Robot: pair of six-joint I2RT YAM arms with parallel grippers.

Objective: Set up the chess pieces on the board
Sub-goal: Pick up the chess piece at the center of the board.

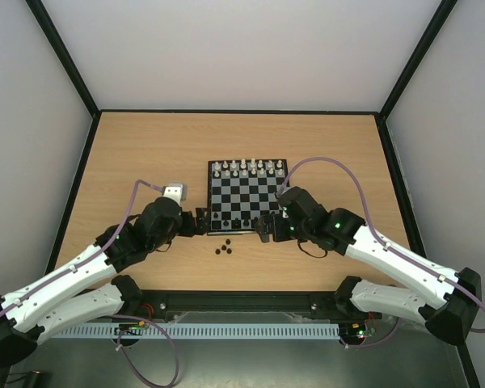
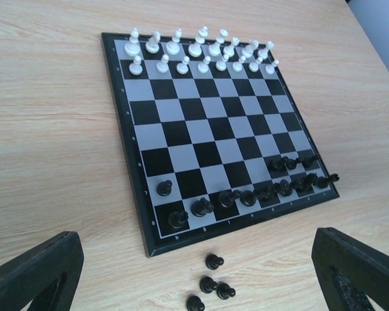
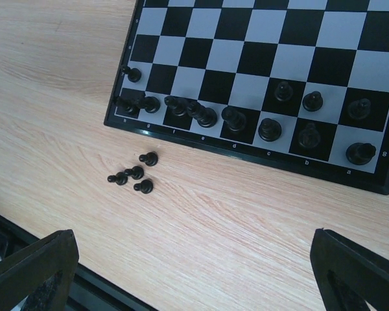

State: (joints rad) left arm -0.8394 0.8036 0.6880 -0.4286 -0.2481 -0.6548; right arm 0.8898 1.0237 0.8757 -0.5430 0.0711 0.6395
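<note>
Top external: my left end effector (image 1: 201, 222) and right end effector (image 1: 265, 229) gape empty, flanking the board (image 1: 246, 194); four chess pieces (image 1: 224, 247) lie on the desk (image 1: 145, 145) just outside it, likely awaiting pickup.

Left pincer (image 1: 200, 222), right pincer (image 1: 265, 229): jaws wide.

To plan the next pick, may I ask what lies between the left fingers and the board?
Four loose black chess pieces lie just off the board; the left wrist view shows them.
</note>
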